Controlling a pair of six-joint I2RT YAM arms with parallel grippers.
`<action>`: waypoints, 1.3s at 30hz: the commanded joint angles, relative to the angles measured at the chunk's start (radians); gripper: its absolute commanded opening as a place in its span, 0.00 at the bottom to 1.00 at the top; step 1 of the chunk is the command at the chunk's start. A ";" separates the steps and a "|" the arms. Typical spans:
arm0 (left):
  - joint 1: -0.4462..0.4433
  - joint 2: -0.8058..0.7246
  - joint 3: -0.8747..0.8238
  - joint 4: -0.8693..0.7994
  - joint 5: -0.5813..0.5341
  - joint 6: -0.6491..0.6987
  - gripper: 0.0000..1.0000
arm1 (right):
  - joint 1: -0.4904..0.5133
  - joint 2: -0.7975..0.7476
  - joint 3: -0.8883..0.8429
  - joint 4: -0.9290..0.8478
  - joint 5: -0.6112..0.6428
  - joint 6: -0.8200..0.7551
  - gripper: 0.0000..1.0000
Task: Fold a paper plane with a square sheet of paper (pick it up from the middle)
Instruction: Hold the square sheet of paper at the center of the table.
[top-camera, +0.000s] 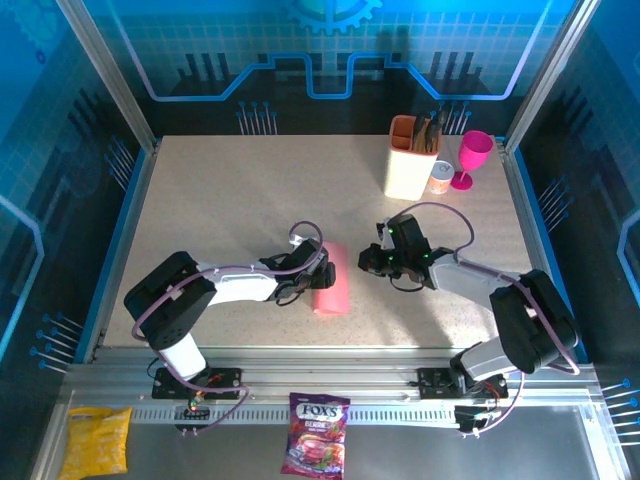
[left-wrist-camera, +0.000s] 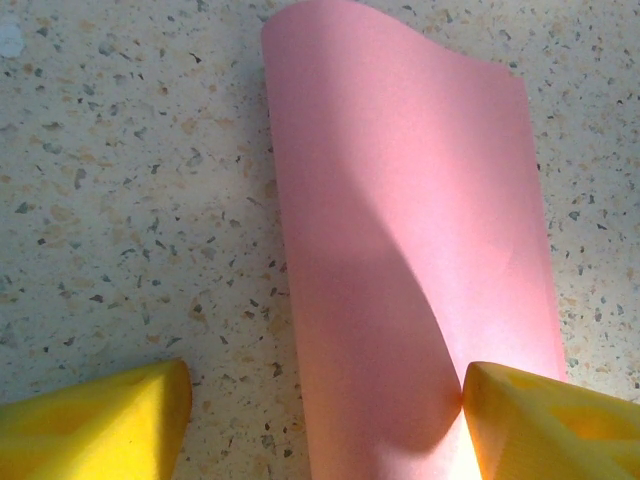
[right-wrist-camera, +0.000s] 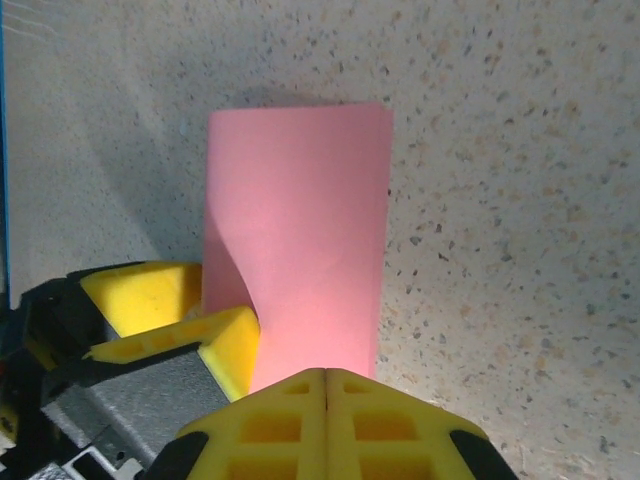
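Note:
The square sheet of salmon-pink paper (top-camera: 331, 285) lies mid-table, bent over into a loose half fold with a rounded, uncreased bulge (left-wrist-camera: 400, 200); it has no pointed plane shape. My left gripper (top-camera: 322, 268) is open and straddles the sheet's left edge. Its right finger (left-wrist-camera: 545, 420) touches the curved bulge, while bare table separates its left finger (left-wrist-camera: 100, 420) from the paper. My right gripper (top-camera: 372, 262) is shut with nothing in it, its joined tips (right-wrist-camera: 327, 378) just short of the paper (right-wrist-camera: 300, 220). The left gripper's yellow fingers (right-wrist-camera: 150, 295) sit at the sheet's left side.
At the back right stand a cream tool holder (top-camera: 410, 160), a small roll (top-camera: 440, 178) and a magenta goblet (top-camera: 474, 158). A candy bag (top-camera: 317, 432) and a yellow packet (top-camera: 97, 440) lie on the front ledge below the rail.

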 joint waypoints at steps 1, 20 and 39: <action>-0.005 0.034 -0.013 0.020 0.001 0.022 0.73 | 0.038 0.045 0.002 0.034 -0.033 0.014 0.00; -0.005 0.037 -0.020 0.030 0.005 0.020 0.73 | 0.141 0.230 0.030 0.106 -0.021 0.061 0.00; 0.016 -0.228 -0.001 -0.053 0.221 -0.026 0.52 | 0.144 0.280 -0.038 0.167 0.006 0.111 0.00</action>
